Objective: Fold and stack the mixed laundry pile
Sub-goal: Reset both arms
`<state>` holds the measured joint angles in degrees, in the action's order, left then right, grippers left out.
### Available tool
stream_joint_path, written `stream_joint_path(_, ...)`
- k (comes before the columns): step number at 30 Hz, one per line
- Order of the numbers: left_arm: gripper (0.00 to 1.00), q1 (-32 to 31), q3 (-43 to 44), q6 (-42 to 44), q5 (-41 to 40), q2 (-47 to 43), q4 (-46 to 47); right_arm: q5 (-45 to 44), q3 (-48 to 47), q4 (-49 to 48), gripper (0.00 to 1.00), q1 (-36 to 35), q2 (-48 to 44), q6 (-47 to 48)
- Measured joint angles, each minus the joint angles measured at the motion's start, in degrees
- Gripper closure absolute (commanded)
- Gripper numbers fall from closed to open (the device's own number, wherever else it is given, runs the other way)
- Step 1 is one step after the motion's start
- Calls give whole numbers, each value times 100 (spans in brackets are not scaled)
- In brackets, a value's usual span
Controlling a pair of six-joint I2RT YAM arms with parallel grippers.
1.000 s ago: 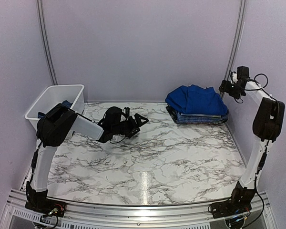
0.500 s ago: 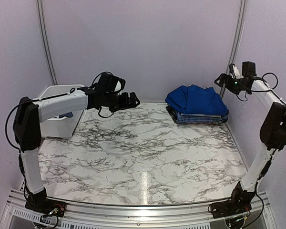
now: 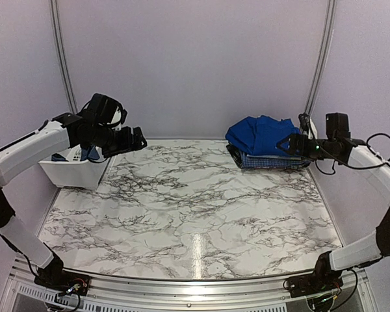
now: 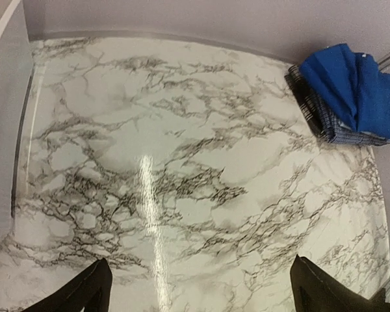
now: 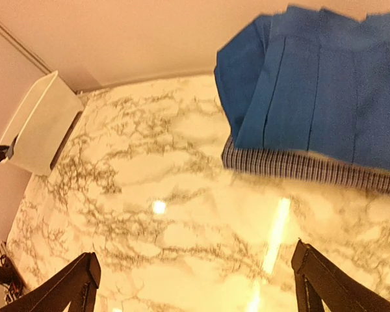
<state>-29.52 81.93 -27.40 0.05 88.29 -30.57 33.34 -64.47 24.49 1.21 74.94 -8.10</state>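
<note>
A folded stack sits at the table's back right: a royal blue garment (image 3: 265, 135) (image 4: 351, 84) (image 5: 312, 91) on top of a navy small-check shirt (image 3: 270, 162) (image 4: 328, 123) (image 5: 299, 168). More blue cloth (image 3: 86, 154) pokes out of the white bin. My left gripper (image 3: 131, 139) (image 4: 201, 292) hangs open and empty in the air beside the bin, high above the marble. My right gripper (image 3: 288, 144) (image 5: 195, 286) is open and empty, just right of the stack, pointing left over its near edge.
The white plastic bin (image 3: 70, 172) (image 5: 36, 123) stands at the back left against the wall. The marble tabletop (image 3: 195, 201) spreads between bin and stack. Grey walls close in on three sides, with metal posts in the back corners.
My left arm swung up from the table's middle and back to the left, beside the bin. My right arm moved from the wall corner toward the stack, its jaws spreading a little wider.
</note>
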Motion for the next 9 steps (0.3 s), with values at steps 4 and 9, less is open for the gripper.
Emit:
stream_joint_path(4,1,-35,-914,-181,-63,-350,-142,79,1104,57,1,-2,-758,15)
stream_joint_path(9,1,-33,-1969,-385,-162,-789,-138,160,1967,98,2,-2,-1519,24)
